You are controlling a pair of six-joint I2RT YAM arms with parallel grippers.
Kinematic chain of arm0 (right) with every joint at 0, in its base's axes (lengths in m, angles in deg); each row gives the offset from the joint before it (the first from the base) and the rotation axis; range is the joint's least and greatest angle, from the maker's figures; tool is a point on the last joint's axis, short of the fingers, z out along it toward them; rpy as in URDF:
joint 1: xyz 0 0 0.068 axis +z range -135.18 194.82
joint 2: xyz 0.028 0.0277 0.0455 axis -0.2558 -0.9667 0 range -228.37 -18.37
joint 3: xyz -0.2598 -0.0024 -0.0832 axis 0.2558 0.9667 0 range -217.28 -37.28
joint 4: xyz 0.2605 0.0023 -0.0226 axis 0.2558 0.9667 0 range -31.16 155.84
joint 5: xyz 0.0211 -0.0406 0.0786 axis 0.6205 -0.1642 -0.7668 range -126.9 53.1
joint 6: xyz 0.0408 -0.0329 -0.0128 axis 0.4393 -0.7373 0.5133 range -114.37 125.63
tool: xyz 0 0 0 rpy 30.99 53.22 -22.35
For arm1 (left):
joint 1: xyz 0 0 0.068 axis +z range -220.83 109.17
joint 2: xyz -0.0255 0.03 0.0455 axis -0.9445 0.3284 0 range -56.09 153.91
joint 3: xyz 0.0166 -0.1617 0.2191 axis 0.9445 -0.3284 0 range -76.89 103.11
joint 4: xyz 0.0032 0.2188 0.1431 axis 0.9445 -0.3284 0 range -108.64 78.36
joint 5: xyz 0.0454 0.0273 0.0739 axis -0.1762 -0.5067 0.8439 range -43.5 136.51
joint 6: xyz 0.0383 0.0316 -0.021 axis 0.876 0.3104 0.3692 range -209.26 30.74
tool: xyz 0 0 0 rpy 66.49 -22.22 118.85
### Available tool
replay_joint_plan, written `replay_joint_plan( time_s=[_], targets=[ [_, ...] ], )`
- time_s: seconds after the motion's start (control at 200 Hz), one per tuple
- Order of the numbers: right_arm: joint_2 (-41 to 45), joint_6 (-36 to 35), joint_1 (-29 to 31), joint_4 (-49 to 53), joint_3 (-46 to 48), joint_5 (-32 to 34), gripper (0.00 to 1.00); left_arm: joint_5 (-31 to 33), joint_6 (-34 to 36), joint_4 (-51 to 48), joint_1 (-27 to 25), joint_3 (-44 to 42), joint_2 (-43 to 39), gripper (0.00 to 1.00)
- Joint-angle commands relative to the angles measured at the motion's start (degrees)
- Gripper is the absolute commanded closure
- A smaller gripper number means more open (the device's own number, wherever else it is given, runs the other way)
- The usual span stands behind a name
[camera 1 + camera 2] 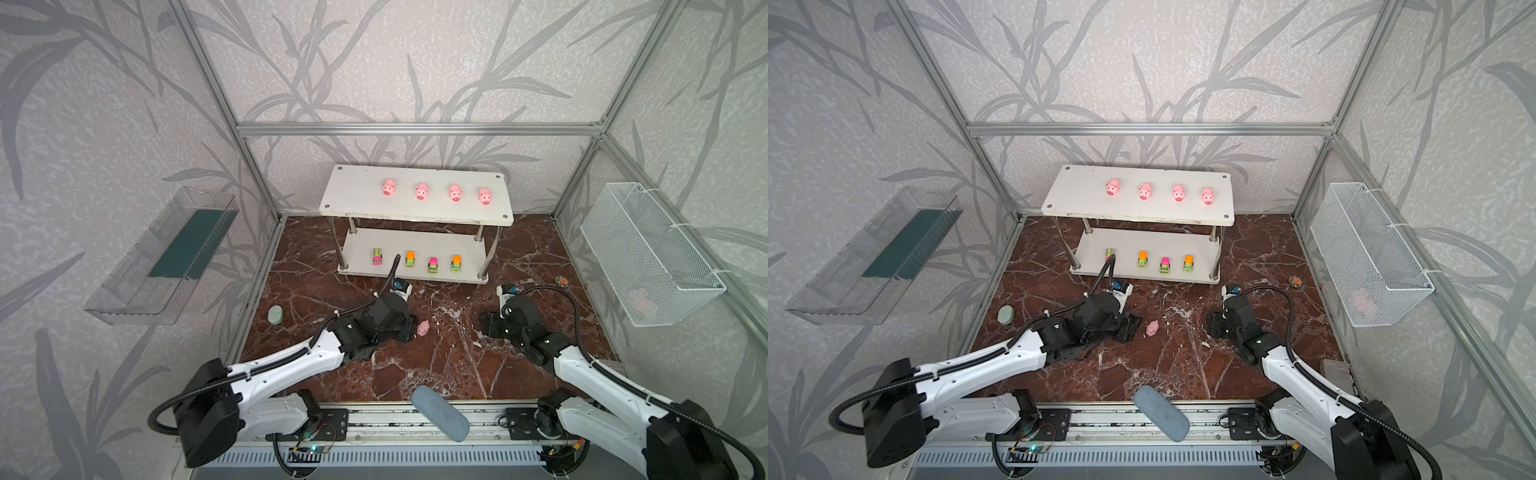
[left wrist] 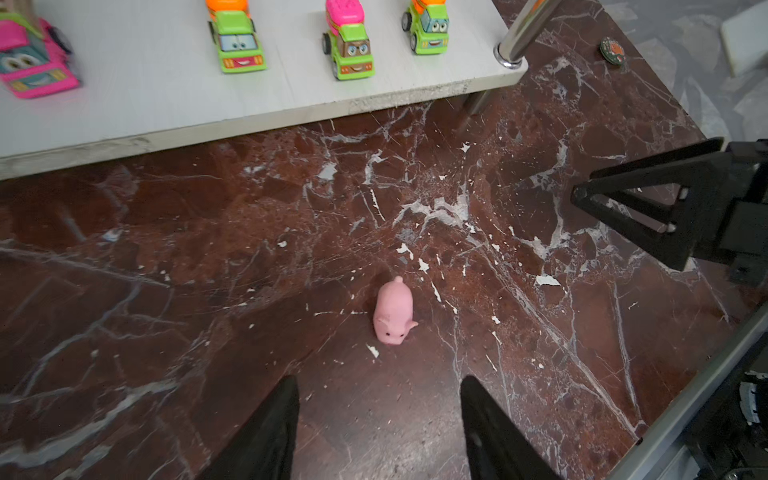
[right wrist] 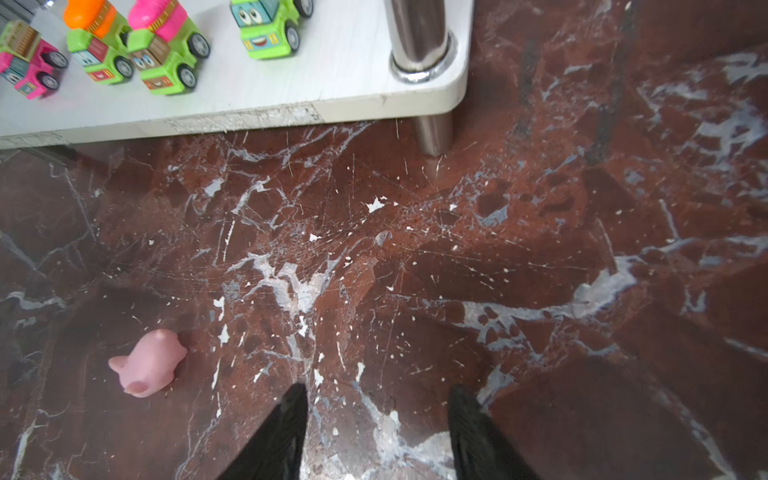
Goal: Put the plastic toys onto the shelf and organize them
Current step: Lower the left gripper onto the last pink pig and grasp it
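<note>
The white two-tier shelf (image 1: 361, 195) stands at the back of the marble floor. Several pink pigs (image 1: 422, 191) line its top board, and several neon green trucks (image 1: 410, 259) line its lower board (image 2: 166, 95). One more pink pig (image 1: 423, 328) (image 2: 394, 313) lies loose on the floor in front of the shelf. My left gripper (image 1: 409, 328) (image 2: 379, 384) is just left of this pig, open and empty, and the pig lies a little beyond its fingertips. My right gripper (image 1: 488, 326) (image 3: 376, 392) is low over the floor to the pig's right, open and empty.
A blue-grey oval pad (image 1: 440, 413) lies at the front edge and a pale-green oval object (image 1: 275, 314) at the left. A small round disc (image 1: 564, 281) lies right of the shelf. A clear tray (image 1: 162, 257) hangs on the left wall, a wire-mesh basket (image 1: 648, 253) on the right.
</note>
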Motion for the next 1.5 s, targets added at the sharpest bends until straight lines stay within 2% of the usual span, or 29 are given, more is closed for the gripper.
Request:
replay_joint_plan(
  time_s=[0.0, 0.215, 0.405, 0.98, 1.5],
  targets=[
    [1.9, 1.0, -0.2, 1.5, 1.3, 0.5, 0.45, -2.7, 0.3, 5.6, -0.5, 0.8, 4.4, 0.35],
    [2.4, 1.2, -0.2, 0.9, 2.3, 0.3, 0.45, -5.4, 0.0, 6.2, -1.2, 3.2, 13.4, 0.3],
    [1.8, 0.9, -0.2, 0.3, 2.6, 0.6, 0.45, -6.3, -0.6, 7.8, -1.9, 4.7, 19.6, 0.29],
    [-0.2, 0.2, -0.3, -0.9, 2.5, 1.1, 0.45, -2.6, 1.0, 7.1, -2.1, 8.0, 27.0, 0.29],
    [-1.2, 0.4, -0.3, -1.9, 2.9, 1.0, 0.45, -1.8, 1.8, 6.1, -2.1, 8.7, 28.6, 0.56]
  ],
)
